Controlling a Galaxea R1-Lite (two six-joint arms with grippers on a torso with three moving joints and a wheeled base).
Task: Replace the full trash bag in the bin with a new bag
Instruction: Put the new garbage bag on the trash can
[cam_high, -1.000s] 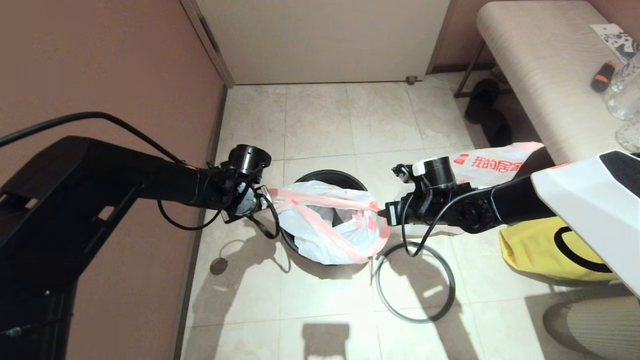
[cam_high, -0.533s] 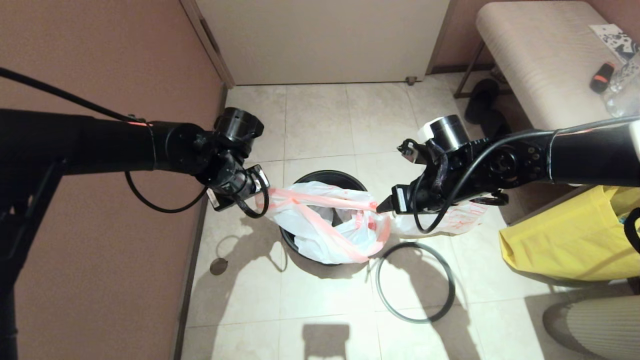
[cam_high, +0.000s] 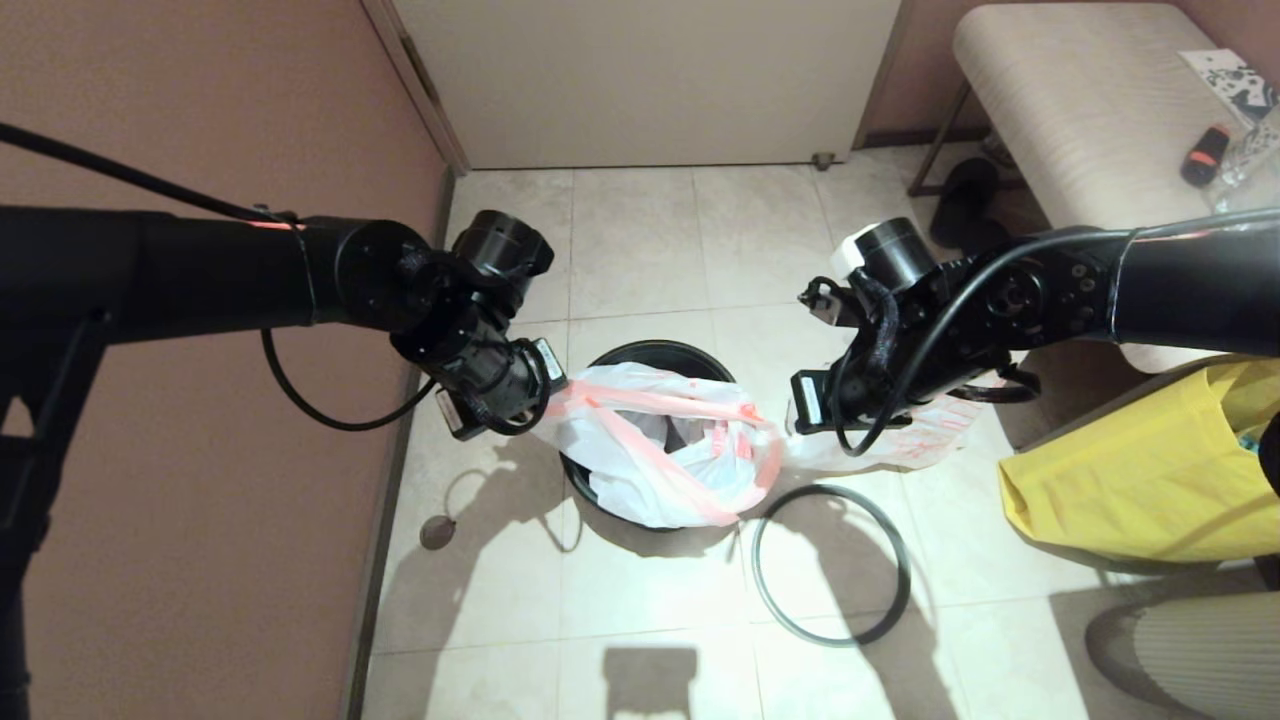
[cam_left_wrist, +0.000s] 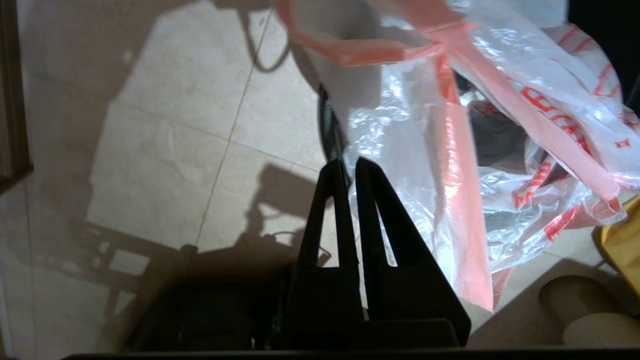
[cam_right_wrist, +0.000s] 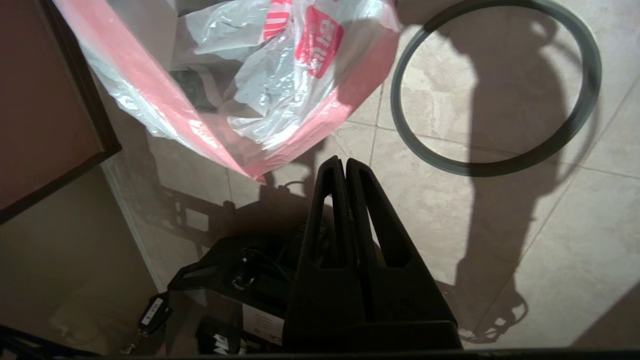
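Note:
The black bin (cam_high: 655, 351) stands on the tiled floor with the new bag (cam_high: 640, 440) in it, pink-edged mouth partly open above the rim. My left gripper (cam_high: 548, 398) is at the bag's left corner, shut with an edge of the film (cam_left_wrist: 400, 125) in the thin slit between its fingers. My right gripper (cam_right_wrist: 345, 161) is shut on nothing, a short way off the bag's right corner (cam_right_wrist: 255, 172). The full trash bag (cam_high: 925, 440) lies on the floor right of the bin, mostly hidden by my right arm. The grey hoop (cam_right_wrist: 480, 169) lies flat on the floor by the bin.
A yellow fabric bag (cam_high: 1130, 480) sits at the right. A padded bench (cam_high: 1080, 130) with small items stands at the back right, dark slippers (cam_high: 965, 200) beside it. The brown wall (cam_high: 200, 550) runs close along the left; a floor drain (cam_high: 435, 532) lies near it.
Both arms have risen. The left gripper has moved in to the bag's left corner. The right gripper has drawn slightly back from the right corner. The bag has barely shifted.

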